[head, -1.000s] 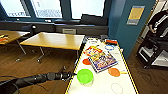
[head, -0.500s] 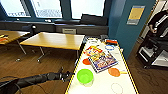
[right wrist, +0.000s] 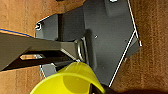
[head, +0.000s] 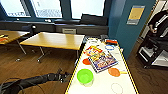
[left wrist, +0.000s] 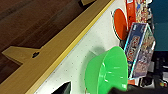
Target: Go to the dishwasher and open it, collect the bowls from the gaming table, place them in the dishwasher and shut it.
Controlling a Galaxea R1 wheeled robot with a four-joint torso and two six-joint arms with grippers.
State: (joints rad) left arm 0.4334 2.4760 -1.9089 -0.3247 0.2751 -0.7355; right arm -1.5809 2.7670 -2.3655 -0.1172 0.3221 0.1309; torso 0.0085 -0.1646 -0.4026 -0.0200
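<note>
A lime green bowl stands upright on the white top of the yellow-framed gaming table, near its left edge. Two orange round shapes lie further along the top; I cannot tell if they are bowls. My left gripper hovers at the table's left edge, just short of the green bowl. In the left wrist view it is open, with dark fingertips wide apart. My right gripper holds a yellow bowl by its rim, above the robot's dark base.
A colourful game box lies across the middle of the gaming table. A wood-topped table stands to the left over wooden floor. A person stands at the far right by a dark cart. A blue wall runs alongside.
</note>
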